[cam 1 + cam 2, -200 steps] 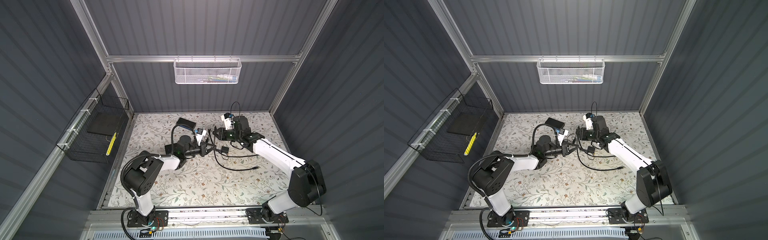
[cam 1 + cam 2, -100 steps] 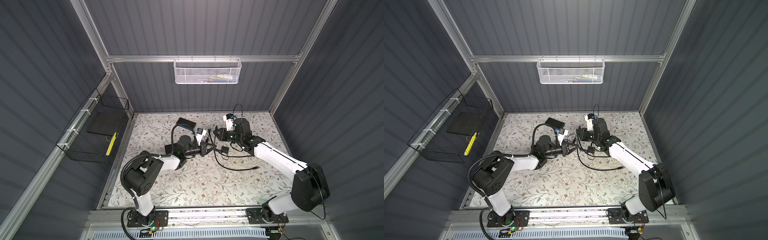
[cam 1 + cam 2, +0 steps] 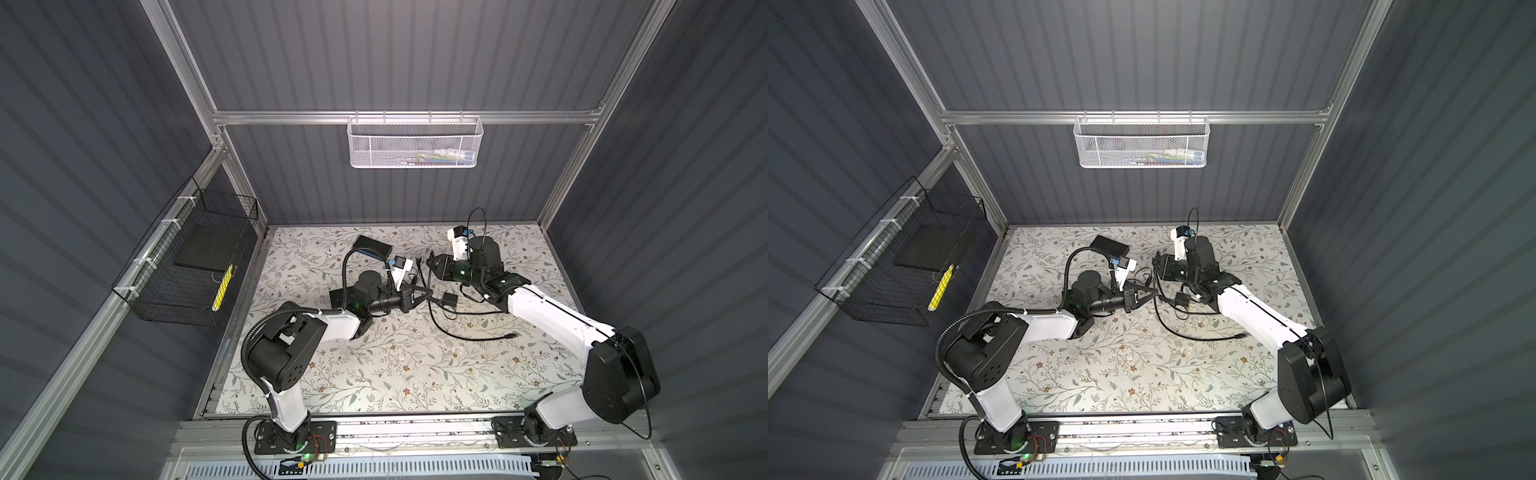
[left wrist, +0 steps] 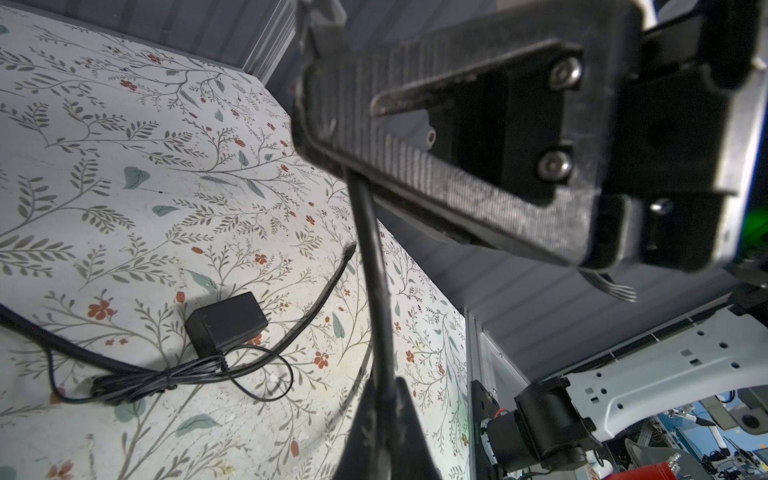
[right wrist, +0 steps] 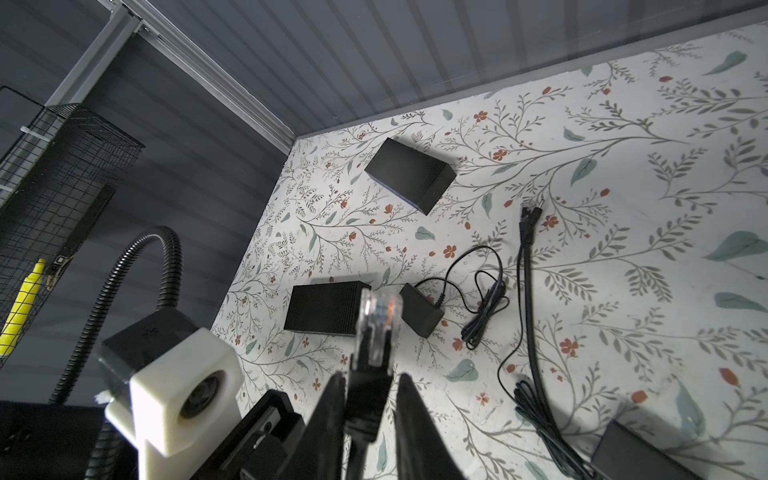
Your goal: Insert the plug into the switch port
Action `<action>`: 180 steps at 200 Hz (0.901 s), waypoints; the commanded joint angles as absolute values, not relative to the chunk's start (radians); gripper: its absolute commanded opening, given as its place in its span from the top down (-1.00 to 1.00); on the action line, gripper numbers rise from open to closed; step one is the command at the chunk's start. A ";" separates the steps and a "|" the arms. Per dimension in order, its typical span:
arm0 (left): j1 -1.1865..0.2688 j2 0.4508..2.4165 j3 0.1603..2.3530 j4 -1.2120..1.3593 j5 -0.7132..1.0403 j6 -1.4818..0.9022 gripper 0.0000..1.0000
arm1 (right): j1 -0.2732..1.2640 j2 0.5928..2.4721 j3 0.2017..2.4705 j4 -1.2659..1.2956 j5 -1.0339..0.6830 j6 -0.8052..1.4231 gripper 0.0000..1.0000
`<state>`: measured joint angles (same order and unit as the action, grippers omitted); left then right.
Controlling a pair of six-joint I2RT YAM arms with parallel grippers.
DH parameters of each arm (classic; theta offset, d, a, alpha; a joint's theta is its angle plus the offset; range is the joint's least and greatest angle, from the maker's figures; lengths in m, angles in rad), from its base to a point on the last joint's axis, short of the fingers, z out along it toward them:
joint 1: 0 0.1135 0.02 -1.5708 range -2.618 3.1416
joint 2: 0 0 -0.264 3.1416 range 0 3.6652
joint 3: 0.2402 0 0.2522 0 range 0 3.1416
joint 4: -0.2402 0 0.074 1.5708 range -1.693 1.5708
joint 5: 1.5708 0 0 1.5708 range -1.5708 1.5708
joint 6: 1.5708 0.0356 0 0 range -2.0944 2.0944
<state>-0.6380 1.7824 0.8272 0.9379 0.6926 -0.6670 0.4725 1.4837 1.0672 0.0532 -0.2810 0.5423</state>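
The right gripper (image 5: pixel 370 376) clamps the plug (image 5: pixel 380 320), tip aimed roughly at the switch (image 5: pixel 409 174) well ahead; the left gripper (image 4: pixel 384 386), closed, pinches the cable (image 4: pixel 374 270).

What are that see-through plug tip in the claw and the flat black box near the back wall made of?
The plug looks like clear, glossy hard plastic: orange shows through it. The black box has sharp edges and a dull, even finish: painted metal or plastic, I cannot tell which.
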 commanded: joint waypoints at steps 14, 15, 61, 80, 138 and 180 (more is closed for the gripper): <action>-0.640 1.785 0.819 0.974 0.707 -0.678 1.00 | 0.478 1.463 1.055 0.069 -0.270 0.544 0.66; -0.640 1.786 0.820 0.973 0.707 -0.678 1.00 | 0.478 1.464 1.055 0.068 -0.270 0.544 0.67; -0.640 1.784 0.818 0.974 0.704 -0.678 1.00 | 0.488 1.470 1.051 0.071 -0.272 0.552 0.88; -0.640 1.783 0.818 0.976 0.703 -0.681 1.00 | 0.492 1.473 1.054 0.060 -0.270 0.543 0.94; -0.617 1.724 0.797 0.920 0.649 -0.640 0.19 | 0.492 1.481 1.071 -0.069 -0.229 0.374 1.00; -0.530 1.597 0.768 0.768 0.630 -0.550 0.09 | 0.490 1.499 1.110 -0.151 -0.324 0.163 0.99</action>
<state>-0.5823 1.6947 0.7883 0.8700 0.6529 -0.6353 0.4862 1.4849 1.0683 -0.0753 -0.2672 0.3252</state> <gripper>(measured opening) 0.452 0.138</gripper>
